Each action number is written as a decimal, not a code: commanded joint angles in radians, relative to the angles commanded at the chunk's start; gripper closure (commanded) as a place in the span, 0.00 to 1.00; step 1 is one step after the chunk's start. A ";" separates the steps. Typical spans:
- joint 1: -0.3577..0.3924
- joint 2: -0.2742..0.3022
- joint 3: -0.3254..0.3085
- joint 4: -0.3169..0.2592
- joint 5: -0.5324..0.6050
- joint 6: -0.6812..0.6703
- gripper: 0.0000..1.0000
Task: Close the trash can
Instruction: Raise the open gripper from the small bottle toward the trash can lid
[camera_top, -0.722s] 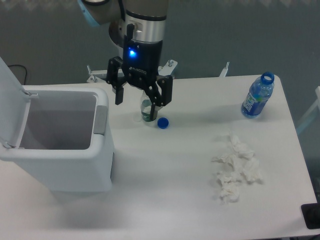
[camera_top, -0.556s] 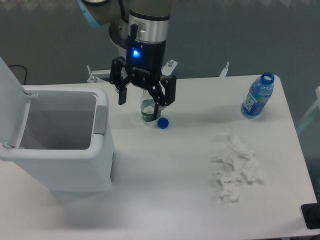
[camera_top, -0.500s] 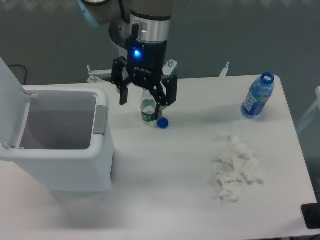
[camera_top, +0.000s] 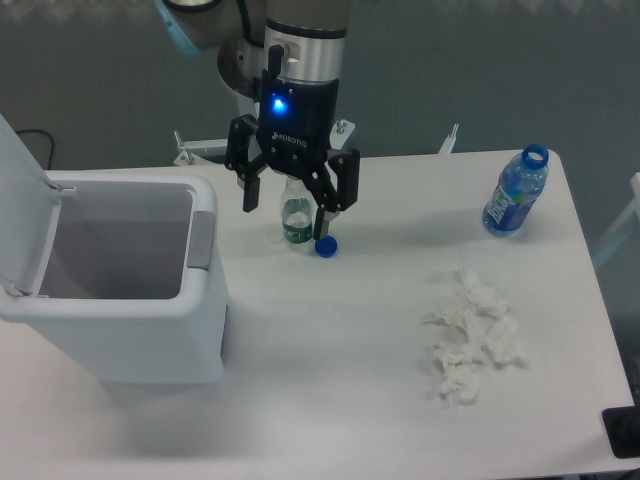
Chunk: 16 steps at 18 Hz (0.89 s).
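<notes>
Trash can (camera_top: 120, 300) well left of end effector (camera_top: 287, 198), lid (camera_top: 20, 210) upright. Effector open, empty. Lid light, stiff, hinged: push top edge, don't grip.

A small clear bottle (camera_top: 295, 221) with a green label stands upright near the far edge of the white table (camera_top: 330, 400), a loose blue cap (camera_top: 324, 246) just beside it. A capped blue-labelled water bottle (camera_top: 515, 192) stands by the far right corner. Crumpled white tissues (camera_top: 470, 336) lie toward the right edge.

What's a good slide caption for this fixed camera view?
Open black two-finger gripper above a small clear bottle; large white plastic trash can stands lid-up.
</notes>
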 joint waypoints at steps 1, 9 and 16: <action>-0.003 0.005 0.000 -0.002 0.000 -0.031 0.00; -0.095 0.081 0.000 -0.011 -0.005 -0.198 0.00; -0.164 0.138 0.018 -0.003 -0.096 -0.468 0.00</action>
